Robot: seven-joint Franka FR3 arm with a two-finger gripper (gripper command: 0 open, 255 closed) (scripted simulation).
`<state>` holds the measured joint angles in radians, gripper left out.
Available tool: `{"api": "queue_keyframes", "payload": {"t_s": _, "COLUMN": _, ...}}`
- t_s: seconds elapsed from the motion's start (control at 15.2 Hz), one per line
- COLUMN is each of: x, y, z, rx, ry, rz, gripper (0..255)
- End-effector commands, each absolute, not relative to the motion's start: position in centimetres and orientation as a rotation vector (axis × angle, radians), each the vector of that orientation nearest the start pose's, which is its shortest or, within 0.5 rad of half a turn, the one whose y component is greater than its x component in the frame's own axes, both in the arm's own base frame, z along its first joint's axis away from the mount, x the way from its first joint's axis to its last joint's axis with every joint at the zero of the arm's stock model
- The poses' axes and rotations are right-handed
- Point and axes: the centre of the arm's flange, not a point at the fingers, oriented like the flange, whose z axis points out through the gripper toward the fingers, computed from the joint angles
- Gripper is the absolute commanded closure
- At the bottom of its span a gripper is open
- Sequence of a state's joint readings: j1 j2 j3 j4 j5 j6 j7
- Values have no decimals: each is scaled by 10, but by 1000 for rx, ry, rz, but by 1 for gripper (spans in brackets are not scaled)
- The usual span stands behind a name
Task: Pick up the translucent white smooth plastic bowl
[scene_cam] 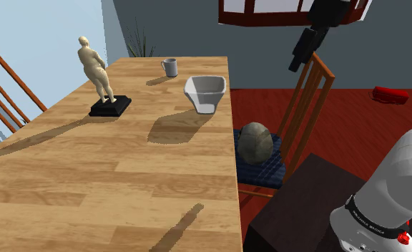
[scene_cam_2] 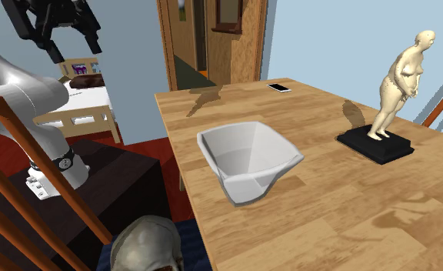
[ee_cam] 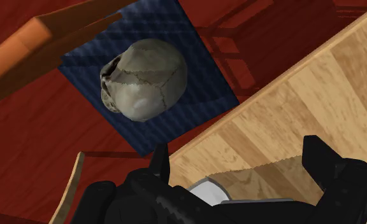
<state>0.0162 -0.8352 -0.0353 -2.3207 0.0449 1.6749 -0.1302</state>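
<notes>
Shoulder view: figurine and mug are seen on the table, whitish bowl is set upright near its right edge, skull is seated on the chair cushion beyond, gripper is held spread above, arm cut off at the top.

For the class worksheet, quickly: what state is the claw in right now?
Claw: open, holding nothing.

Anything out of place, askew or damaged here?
A cracked grey skull lies on the dark blue cushion of the wooden chair beside the table, an odd spot. The white angular bowl stands upright; nothing looks spilled.
</notes>
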Motion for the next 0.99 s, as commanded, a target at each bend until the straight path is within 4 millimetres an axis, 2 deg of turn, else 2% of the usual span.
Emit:
{"api": "queue_keyframes", "payload": {"t_s": 0.0, "x": 303, "y": -6, "z": 633, "rx": -3064, "ry": -184, "rz": -298, "gripper": 0}}
{"api": "queue_keyframes", "payload": {"t_s": 0.92, "x": 484, "y": -44, "z": 581, "rx": -2998, "ry": -97, "rz": -236, "gripper": 0}}
